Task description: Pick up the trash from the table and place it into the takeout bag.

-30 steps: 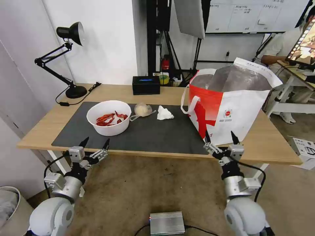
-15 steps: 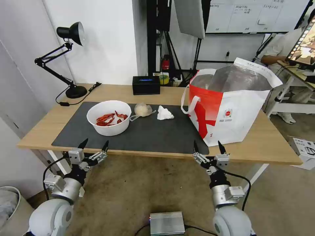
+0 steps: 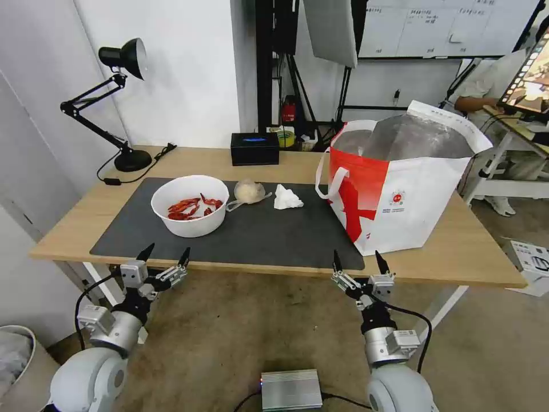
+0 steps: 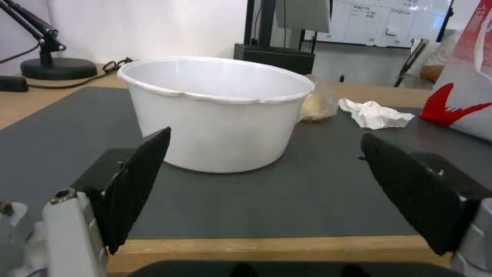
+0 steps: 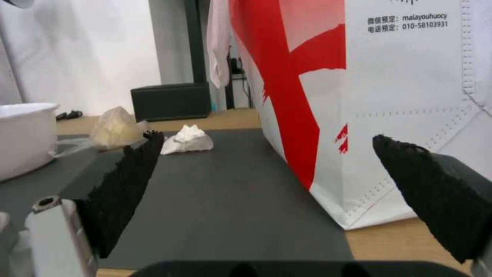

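At the far left corner of the counter [image 3: 80,220] a black desk lamp [image 3: 117,103] stands with its round base on the wood, and its cable lies toward the dark grey mat [image 3: 269,234]. The mat covers the middle of the counter and reaches almost to the near edge.

The left hand [image 3: 164,256] hangs in front of the near edge, below the left part of the mat. Its two black fingers are spread wide and hold nothing. In the left wrist view the white bowl [image 4: 215,111] stands between the two fingers [image 4: 136,181], farther in on the mat and not touching them.

The white bowl [image 3: 190,205] with red shells is on the left part of the mat. Just beside it, toward the far edge of the mat, lies the small clear bag [image 3: 247,191] with whitish stuff, and near that bag lies the crumpled white tissue [image 3: 286,197]. A black box [image 3: 255,148] stands at the far edge of the counter, behind these two things.

The right hand [image 3: 355,264] is in front of the near edge, close to the right corner of the mat. Its fingers are also wide apart and empty. In the right wrist view the fingers [image 5: 125,188] frame the mat and the lower corner of the takeout bag [image 5: 389,96].

The takeout bag [image 3: 400,194] stands upright on the right part of the counter, with its mouth open and the silver lining visible. Its near left corner rests on the right end of the mat.
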